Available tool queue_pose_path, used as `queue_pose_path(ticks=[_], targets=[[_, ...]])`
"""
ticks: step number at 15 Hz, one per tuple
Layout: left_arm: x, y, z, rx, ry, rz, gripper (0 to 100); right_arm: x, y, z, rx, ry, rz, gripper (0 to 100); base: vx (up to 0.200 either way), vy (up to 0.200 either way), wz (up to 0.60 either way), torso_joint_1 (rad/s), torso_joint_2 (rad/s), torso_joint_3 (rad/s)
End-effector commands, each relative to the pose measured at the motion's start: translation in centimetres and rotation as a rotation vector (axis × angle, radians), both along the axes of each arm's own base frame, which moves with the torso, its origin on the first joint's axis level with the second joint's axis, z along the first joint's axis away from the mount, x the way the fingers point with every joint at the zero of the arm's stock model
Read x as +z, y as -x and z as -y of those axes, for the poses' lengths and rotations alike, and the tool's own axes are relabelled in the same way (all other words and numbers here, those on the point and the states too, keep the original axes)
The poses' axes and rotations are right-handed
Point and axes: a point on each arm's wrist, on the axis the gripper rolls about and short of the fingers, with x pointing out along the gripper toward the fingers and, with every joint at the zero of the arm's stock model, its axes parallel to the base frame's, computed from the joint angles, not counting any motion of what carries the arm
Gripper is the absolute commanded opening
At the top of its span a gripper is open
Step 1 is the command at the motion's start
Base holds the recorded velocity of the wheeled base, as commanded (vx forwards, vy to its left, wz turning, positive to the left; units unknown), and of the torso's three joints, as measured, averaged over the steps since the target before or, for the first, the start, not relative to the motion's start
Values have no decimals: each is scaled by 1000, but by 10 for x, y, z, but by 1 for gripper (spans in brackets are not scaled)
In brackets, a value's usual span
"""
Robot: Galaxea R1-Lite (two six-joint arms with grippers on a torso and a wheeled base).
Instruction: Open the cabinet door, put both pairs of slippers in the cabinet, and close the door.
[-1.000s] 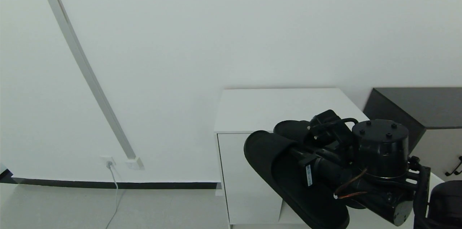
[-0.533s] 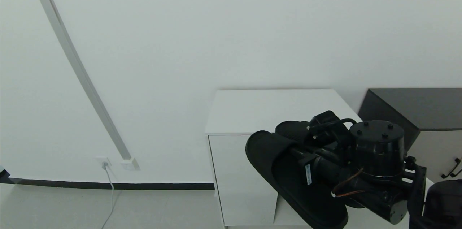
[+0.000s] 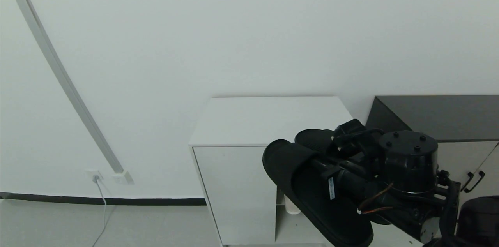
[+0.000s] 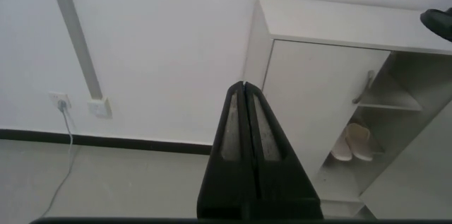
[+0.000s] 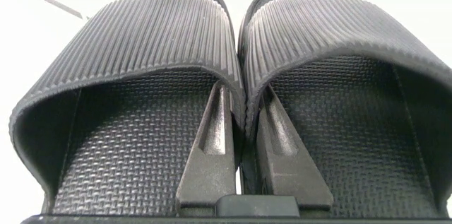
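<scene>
Right tool (image 5: 242,104) is clamped on the touching inner walls of the black slippers (image 3: 312,184), probably so both carry as one pair. They're held just in front of the cabinet (image 3: 269,118) by its open door (image 4: 318,104), long axis along the tool, toes toward the cabinet; left tool (image 4: 245,111) together, empty.

Bright, even light washes the white wall (image 3: 273,32), leaving only faint shadows.
</scene>
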Motion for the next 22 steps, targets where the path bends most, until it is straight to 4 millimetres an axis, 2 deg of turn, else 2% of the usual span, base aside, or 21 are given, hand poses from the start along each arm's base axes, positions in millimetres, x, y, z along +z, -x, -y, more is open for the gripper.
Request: queue_pose_path(ticks=[1, 4, 15, 22], targets=[[0, 0, 0, 1, 1, 1, 0, -1, 0, 0, 1, 3, -3, 0, 0, -200, 0, 2, -2, 2], [0, 0, 0, 2, 6, 1, 0, -1, 0, 0, -2, 3, -3, 0, 0, -200, 0, 1, 2, 1], [0, 0, 0, 2, 7, 2, 0, -6, -2, 2, -10, 0, 12, 0, 0, 0, 0, 0, 0, 0], [0, 0, 0, 4, 9, 2, 0, -9, 1, -4, 14, -3, 4, 0, 0, 0, 0, -26, 53, 30]])
